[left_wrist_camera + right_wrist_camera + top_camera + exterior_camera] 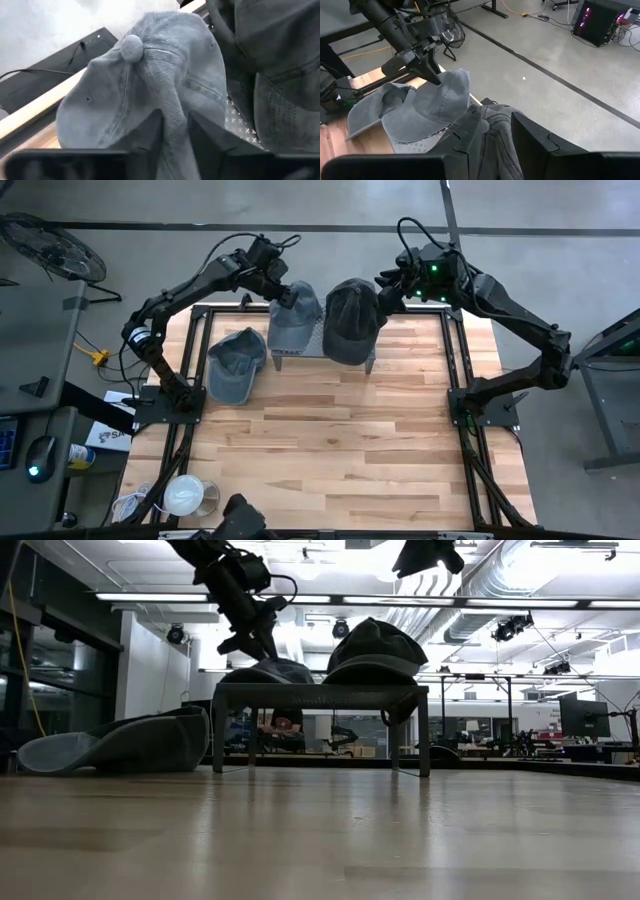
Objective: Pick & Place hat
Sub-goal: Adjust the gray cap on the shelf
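Observation:
A low metal stand stands at the table's far middle. A light grey cap and a dark grey cap rest on its perforated top. In the low view the light cap and the dark cap sit side by side on the stand. My left gripper is closing on the light cap's crown. My right gripper is open and hangs above the dark cap's far side, apart from it in the low view. The dark crown shows between its fingers. My left gripper has a raised fold of the light cap's crown between its two fingers, a little below the top button. It comes slanting down from the far left side. The cap still lies on the stand.
A third, blue-grey cap lies on the table left of the stand, also seen in the low view. A white cup stands off the near left corner. The arms' black base frames flank the wooden board.

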Controlling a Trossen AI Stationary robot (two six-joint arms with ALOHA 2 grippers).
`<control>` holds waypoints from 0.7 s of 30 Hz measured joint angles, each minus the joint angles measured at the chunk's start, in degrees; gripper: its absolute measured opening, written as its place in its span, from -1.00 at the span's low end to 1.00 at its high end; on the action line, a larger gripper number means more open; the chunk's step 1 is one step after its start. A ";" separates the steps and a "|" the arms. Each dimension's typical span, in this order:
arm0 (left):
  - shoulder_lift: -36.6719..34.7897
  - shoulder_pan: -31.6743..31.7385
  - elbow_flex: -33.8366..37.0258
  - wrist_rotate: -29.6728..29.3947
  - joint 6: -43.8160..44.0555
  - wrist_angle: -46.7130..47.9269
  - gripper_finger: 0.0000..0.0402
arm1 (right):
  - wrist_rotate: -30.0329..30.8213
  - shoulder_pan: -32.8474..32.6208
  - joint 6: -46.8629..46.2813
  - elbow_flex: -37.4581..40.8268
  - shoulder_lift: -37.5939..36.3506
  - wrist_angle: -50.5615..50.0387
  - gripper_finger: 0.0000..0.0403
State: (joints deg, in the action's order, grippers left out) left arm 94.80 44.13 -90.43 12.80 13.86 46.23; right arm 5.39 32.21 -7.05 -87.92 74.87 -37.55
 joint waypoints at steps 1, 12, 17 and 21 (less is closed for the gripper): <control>0.00 -0.30 0.00 0.02 0.16 0.25 -0.62 | 0.00 0.00 0.00 0.00 0.00 -0.01 -0.51; -1.16 -1.78 0.00 1.64 3.23 0.36 -0.98 | -1.25 0.00 1.19 0.00 0.00 -0.40 -0.51; -3.33 -2.56 -0.01 0.54 6.29 -1.69 -0.99 | -1.80 0.00 1.67 0.00 0.00 -1.21 -0.51; -4.34 -3.20 -0.01 0.67 9.47 -3.11 -0.99 | -1.81 0.00 2.16 0.00 0.00 -1.26 -0.51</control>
State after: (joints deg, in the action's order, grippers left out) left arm 90.46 40.92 -90.44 13.46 23.33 43.12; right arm 3.57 32.21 -4.89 -87.92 74.87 -38.81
